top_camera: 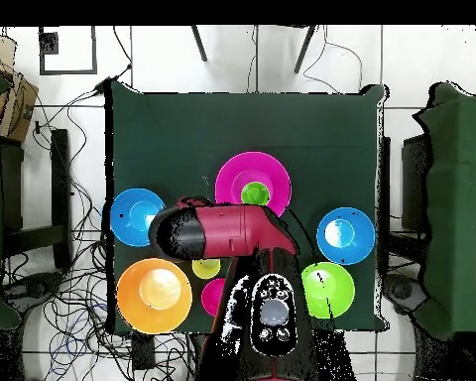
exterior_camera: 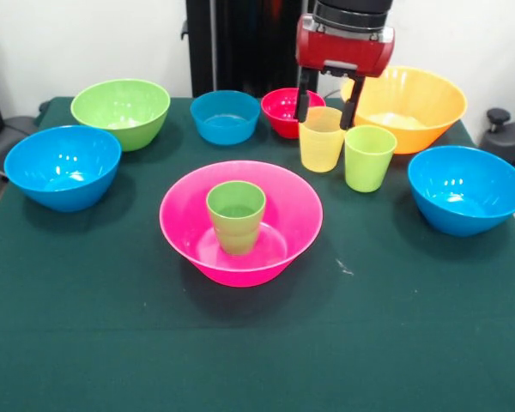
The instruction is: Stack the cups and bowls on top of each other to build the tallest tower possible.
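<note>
1. My gripper [exterior_camera: 328, 106] hangs over the yellow cup [exterior_camera: 321, 139], fingers spread apart well above its rim, not clenched.
2. A green cup [exterior_camera: 368, 158] stands just beside it at three o'clock.
3. Another green cup [exterior_camera: 236, 215] sits upright inside the pink bowl [exterior_camera: 240, 257], mid-table.
4. The orange bowl [exterior_camera: 416, 107] waits behind at one o'clock.

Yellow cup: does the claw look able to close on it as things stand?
Not yet. The claw is open, but its fingers are still well above the yellow cup's rim. The lime cup stands close beside it, but seems outside the grip.
</note>
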Motion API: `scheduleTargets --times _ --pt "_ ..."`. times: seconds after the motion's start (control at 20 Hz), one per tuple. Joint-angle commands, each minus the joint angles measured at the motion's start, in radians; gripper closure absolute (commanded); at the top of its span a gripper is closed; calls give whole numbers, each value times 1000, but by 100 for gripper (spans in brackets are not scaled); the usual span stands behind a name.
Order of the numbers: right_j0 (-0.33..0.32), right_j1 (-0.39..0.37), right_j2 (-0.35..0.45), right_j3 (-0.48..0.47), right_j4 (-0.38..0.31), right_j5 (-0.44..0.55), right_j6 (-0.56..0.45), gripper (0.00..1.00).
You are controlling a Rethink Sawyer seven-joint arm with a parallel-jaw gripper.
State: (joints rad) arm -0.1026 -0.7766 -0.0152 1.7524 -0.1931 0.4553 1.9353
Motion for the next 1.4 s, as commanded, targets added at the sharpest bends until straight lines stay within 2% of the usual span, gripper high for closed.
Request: scheduleTargets --times 0.05,0.25,0.7,1.1,1.4 --pt "33 72 15 86 25 -60 184 0" --pt "48 42 2 118 36 -43 193 0" --pt "81 71 -10 138 72 -95 222 0" --pt "155 42 -34 170 141 -66 288 0" --pt "189 58 -47 126 110 -27 249 0"
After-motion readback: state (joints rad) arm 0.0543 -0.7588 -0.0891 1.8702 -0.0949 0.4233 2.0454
